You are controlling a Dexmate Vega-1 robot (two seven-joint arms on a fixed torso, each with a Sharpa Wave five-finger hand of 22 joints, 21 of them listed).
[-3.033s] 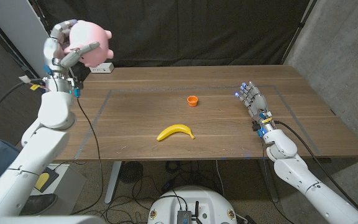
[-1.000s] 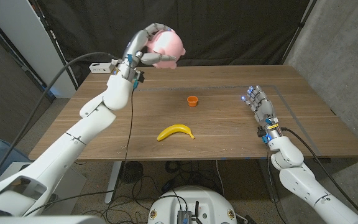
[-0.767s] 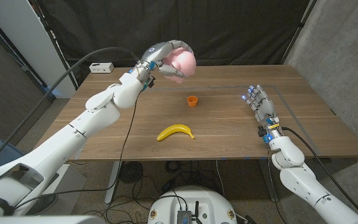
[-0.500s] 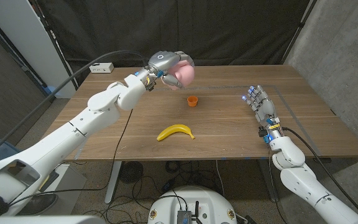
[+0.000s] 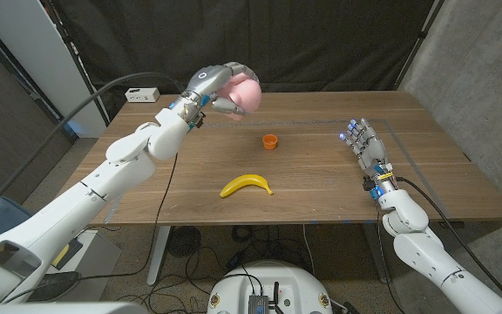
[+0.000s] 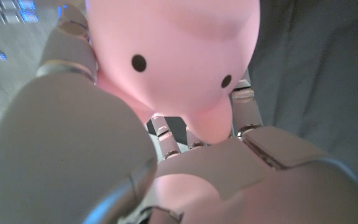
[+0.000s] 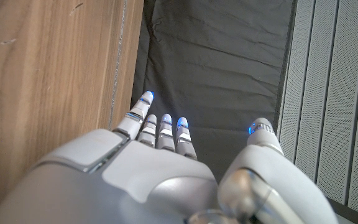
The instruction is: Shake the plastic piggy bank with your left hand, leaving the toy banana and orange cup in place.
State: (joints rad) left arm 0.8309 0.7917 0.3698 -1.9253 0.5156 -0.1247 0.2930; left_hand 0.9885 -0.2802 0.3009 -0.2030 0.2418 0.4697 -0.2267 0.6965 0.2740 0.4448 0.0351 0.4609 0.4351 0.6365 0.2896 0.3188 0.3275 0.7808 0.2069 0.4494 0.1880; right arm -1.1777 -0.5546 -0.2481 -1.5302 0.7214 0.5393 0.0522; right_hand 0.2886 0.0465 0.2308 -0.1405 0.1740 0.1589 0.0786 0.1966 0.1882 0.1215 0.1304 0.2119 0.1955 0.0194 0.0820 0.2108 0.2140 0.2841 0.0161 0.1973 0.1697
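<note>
left hand fingers wrap the pink piggy bank; right hand fingers look straight, seemingly holding nothing.

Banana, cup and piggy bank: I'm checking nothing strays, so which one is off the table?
The pink piggy bank, gripped in the left hand above the table's far side; the toy banana and orange cup sit on the wood.
</note>
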